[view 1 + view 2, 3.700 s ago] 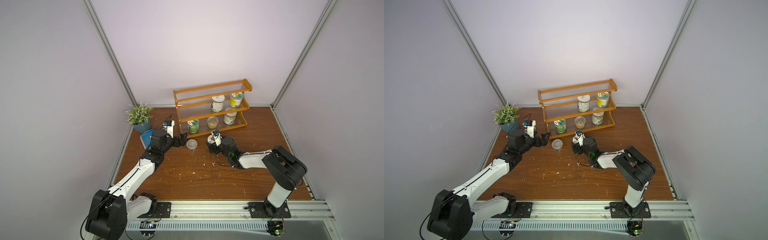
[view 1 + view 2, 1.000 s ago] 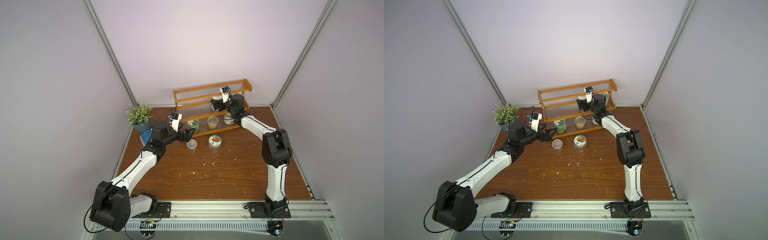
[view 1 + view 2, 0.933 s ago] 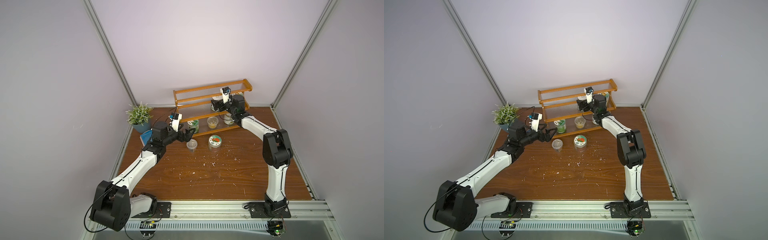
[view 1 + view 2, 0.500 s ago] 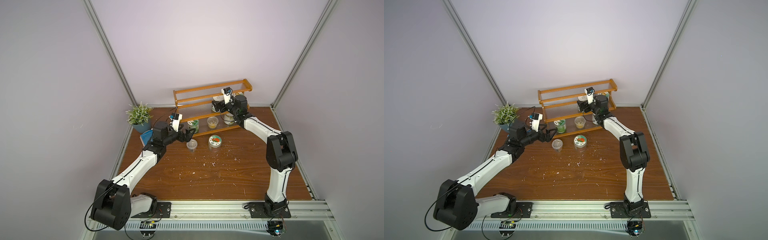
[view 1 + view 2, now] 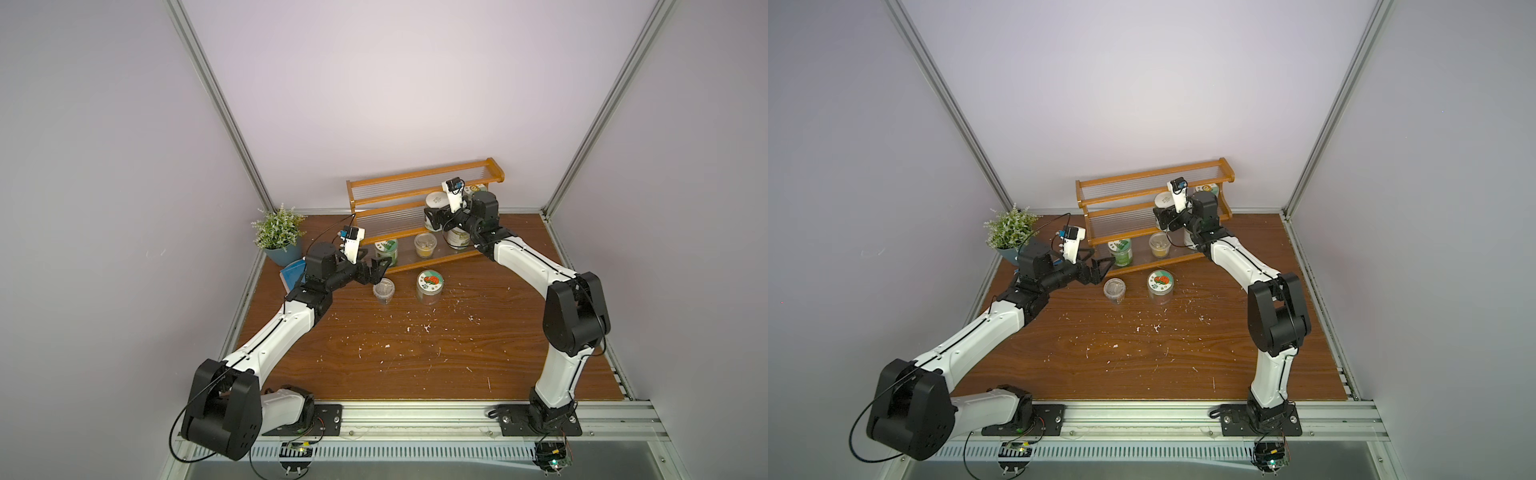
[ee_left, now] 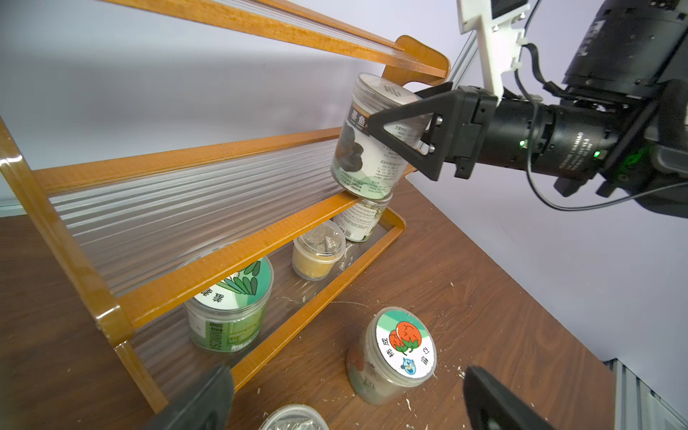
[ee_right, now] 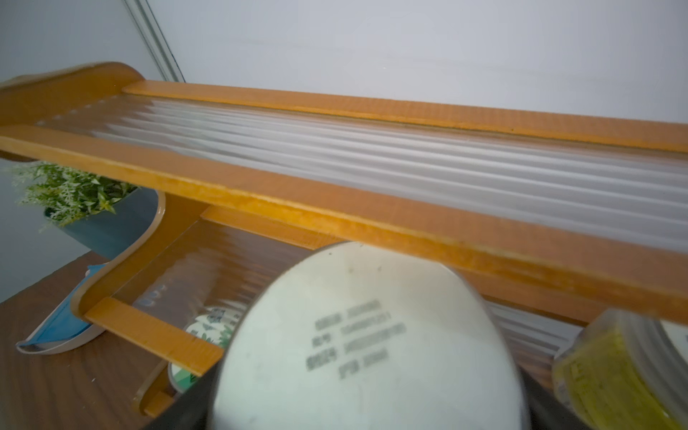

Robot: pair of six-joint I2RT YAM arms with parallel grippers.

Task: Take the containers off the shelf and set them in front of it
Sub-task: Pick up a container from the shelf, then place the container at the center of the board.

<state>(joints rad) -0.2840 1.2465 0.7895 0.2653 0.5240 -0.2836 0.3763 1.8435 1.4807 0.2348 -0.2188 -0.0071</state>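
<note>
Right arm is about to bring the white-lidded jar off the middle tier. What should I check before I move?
1. Grip: right hand shut on the white-lidded jar, a finger on each side: ok.
2. Jar upright: tilted, base at the middle front rail of the shelf: not ok.
3. Base clear of that rail: cannot tell.
4. Yellow jar beside it, apart from the held one: ok.
5. Set-down room: bare table beside the orange-picture jar: ok.
6. Left hand open, by the green-lidded jar, away from the right hand: ok.
</note>
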